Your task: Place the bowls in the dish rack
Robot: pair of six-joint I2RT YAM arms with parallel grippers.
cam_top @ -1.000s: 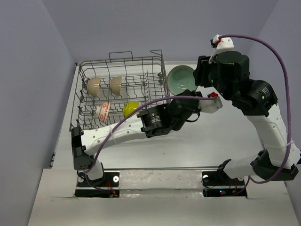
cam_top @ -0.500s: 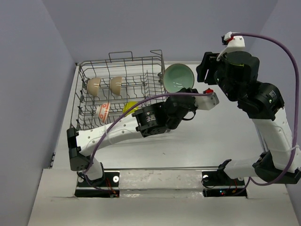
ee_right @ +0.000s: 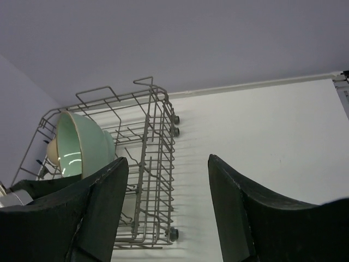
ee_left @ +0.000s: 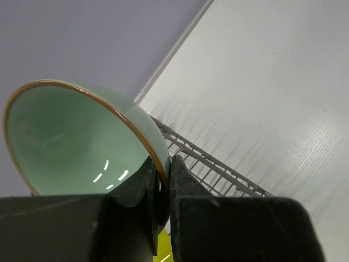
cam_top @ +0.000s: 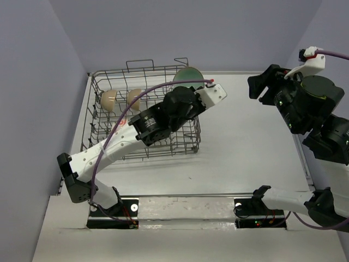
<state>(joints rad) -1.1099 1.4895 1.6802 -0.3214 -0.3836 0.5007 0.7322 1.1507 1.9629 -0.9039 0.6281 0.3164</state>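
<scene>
You have the pale green bowl (ee_left: 82, 142) pinched by its rim in the left gripper (ee_left: 164, 173), one finger inside the lip and one outside, closed firmly on it. The bowl hangs on edge above the far right corner of the dish rack (cam_top: 185, 143), its hollow turned toward the arm. It is not yet down among the tines. To finish this step well, carry it a little further in over the wires before you descend, because the rim grip is narrow and a knock against the rack's top rail could twist the bowl loose. Keep it tilted on edge and lower it slowly into a free slot, clear of the two cream bowls (cam_top: 109, 99) standing at the far left of the rack. Let go only once it bears on the wires. The right gripper (ee_right: 167, 158) is spread wide and holds nothing, well off to the right of the rack, so it is out of your way. Compared with a second ago, the bowl has left its place beside the rack's right wall, where its green inside faced the overhead camera. The left arm has swung it up and left over the rack. The right arm, which was then close against the bowl, has pulled back toward the right edge.
</scene>
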